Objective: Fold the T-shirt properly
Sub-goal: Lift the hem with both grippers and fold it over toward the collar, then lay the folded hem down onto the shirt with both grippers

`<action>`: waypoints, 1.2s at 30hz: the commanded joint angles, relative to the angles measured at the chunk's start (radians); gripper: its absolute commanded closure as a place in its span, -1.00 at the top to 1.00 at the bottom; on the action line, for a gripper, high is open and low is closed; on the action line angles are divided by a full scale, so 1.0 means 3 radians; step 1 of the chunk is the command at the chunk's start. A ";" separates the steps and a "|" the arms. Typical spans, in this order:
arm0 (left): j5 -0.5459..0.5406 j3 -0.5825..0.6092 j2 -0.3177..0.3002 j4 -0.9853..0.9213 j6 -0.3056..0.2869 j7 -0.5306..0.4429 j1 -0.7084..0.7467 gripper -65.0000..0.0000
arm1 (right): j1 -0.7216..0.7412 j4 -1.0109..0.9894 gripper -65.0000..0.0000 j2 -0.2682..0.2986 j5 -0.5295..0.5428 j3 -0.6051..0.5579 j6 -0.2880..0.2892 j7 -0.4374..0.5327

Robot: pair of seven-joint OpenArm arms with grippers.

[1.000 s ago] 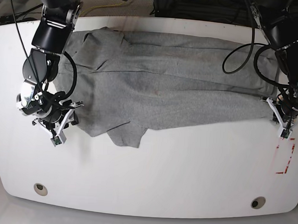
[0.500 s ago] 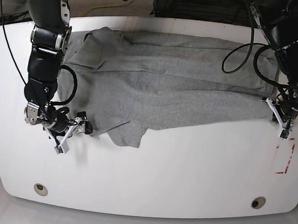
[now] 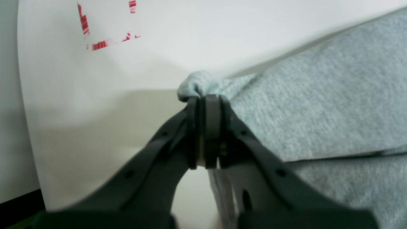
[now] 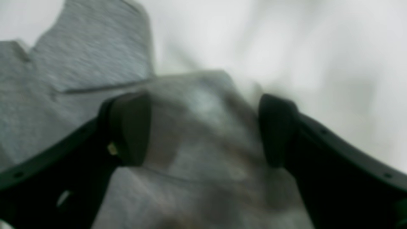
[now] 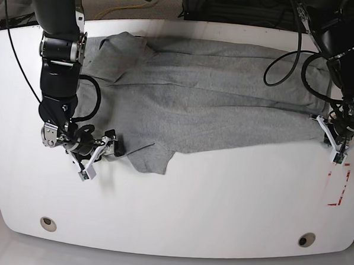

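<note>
Left pincer [image 3: 203,105] clamping a bunched T-shirt [image 5: 208,104] corner; right pincer [image 4: 203,127] gaping wide, straddling a sleeve edge, gripping nothing. Lying lengthwise across the white bench [image 5: 220,206]. Likely handling as light, limp knit: pinching hems and corners.

Your T-shirt [image 5: 208,104] lies lengthwise across the table's [image 5: 221,200] far half.
Left gripper [image 5: 334,143] is at its right end, right gripper [image 5: 98,155] at its left front corner.

The black left gripper [image 3: 203,133] has its jaws pressed together, pinching grey knit. The black right gripper [image 4: 203,130] stands spread wide, fingers [image 4: 127,127] apart.
</note>
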 commanded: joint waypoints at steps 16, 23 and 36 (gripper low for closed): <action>-0.0038 0.0003 -0.0054 0.0071 0.0007 -0.0049 -0.0127 -1.00 | 0.0095 0.0465 -1.00 0.0062 0.0008 0.0019 0.0019 -0.0146; -0.0043 0.0008 -0.0049 0.0250 0.0007 -0.0049 -0.0250 -1.00 | -0.0145 0.1610 -1.00 0.0123 0.0008 0.0024 0.0019 -0.0867; -0.0043 0.0064 -0.0049 0.0638 0.0007 -0.0044 -0.0015 -1.00 | -0.1030 0.3549 -1.00 0.0098 0.0008 0.0494 0.0019 -0.1916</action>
